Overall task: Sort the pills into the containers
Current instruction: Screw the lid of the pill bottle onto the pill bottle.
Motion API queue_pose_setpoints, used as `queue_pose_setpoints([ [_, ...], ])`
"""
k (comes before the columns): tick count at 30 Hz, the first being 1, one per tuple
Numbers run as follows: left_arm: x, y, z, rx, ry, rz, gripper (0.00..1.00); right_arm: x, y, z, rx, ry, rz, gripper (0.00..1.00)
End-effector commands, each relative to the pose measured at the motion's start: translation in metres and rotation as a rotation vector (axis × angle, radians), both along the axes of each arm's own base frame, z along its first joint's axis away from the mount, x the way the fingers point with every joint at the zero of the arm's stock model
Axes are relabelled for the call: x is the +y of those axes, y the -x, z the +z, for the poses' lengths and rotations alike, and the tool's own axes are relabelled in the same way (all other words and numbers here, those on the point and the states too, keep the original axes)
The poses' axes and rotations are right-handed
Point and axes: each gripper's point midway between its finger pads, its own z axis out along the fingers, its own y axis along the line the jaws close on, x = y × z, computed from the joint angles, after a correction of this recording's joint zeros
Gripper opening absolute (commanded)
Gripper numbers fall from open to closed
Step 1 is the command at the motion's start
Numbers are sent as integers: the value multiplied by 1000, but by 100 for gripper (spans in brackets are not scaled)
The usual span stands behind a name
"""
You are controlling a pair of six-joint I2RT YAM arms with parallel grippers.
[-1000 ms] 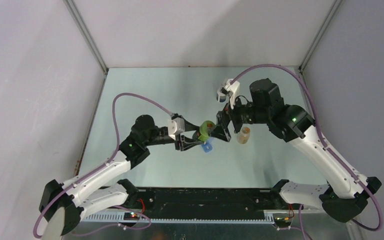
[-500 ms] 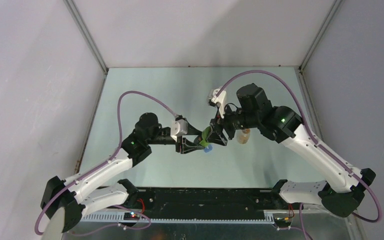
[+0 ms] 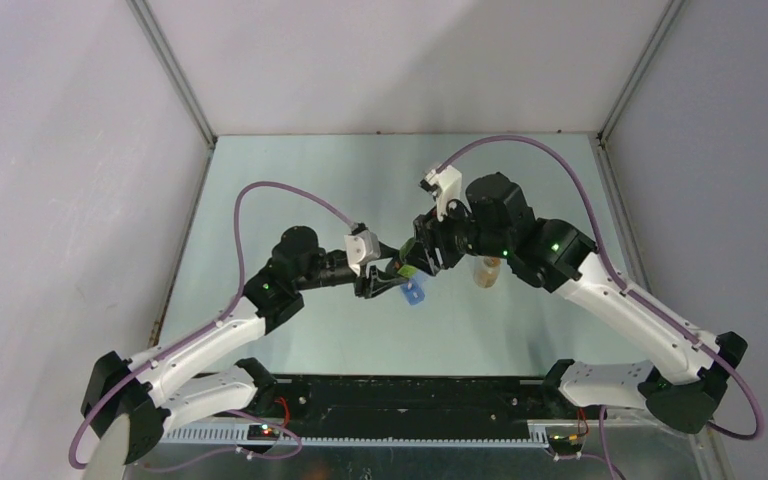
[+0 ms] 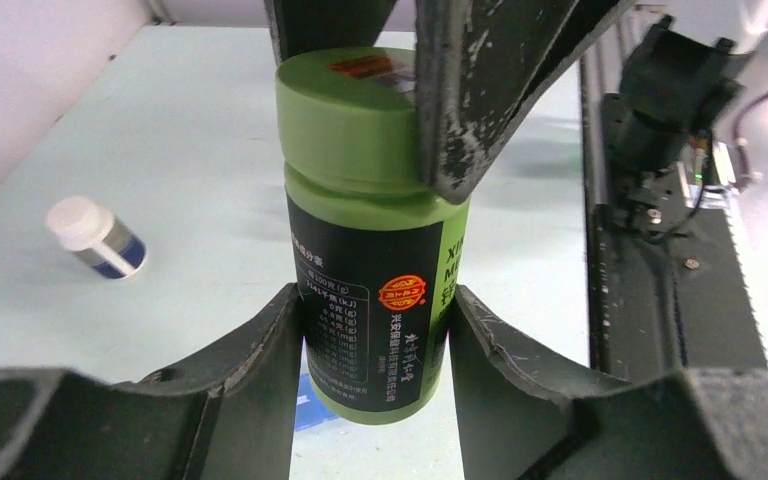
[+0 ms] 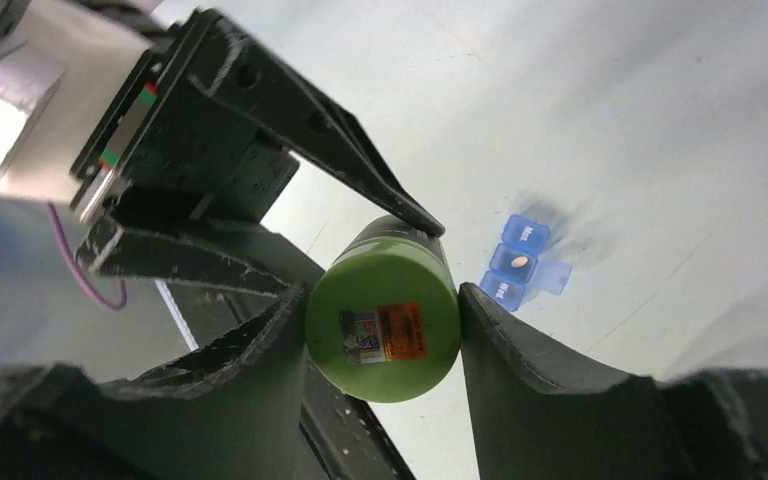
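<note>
The green pill bottle (image 4: 370,250) is held in the air above the middle of the counter (image 3: 310,180), gripped from both ends. The left pincer (image 4: 372,305) is clenched on the bottle's dark-labelled body, one finger on each side. The right pincer (image 5: 382,300) meets it from the opposite side, with its pads pressed against the green cap (image 5: 382,335) on both flanks, so it grasps the lid. A blue pill organizer (image 5: 517,262) lies on the counter just below the bottle, near the middle. One of its flaps is open, and a cell shows something small and pale orange. A small amber bottle (image 3: 487,270) stands just to the right of it, close under the right arm. In the left wrist view, a white-capped bottle (image 4: 95,235) with a blue label lies apart from the rest on the counter.
</note>
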Motion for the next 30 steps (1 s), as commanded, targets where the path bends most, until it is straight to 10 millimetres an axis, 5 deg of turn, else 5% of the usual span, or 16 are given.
queue_pose_setpoints([
  [1,4,-25,36,-95,66,135,0,-13,-41,2,25,-55,-375,34],
  [5,6,-31,35,-88,58,174,0,-11,-49,-6,135,-116,-551,32],
  [7,5,-31,34,-84,54,171,0,-9,-51,-6,137,-122,-558,52],
  [8,4,-31,33,-77,53,167,0,-6,-49,-4,134,-126,-532,74],
  [10,3,-30,33,-69,49,157,0,-2,-43,6,93,-138,-457,96],
  [17,0,-23,28,-64,34,112,0,-20,-18,47,-78,-172,-178,99],
  [23,-6,-1,24,-68,16,-18,0,-21,30,34,-178,-95,209,93],
  [30,-9,18,24,-68,8,-127,0,-23,38,19,-205,-30,305,97],
])
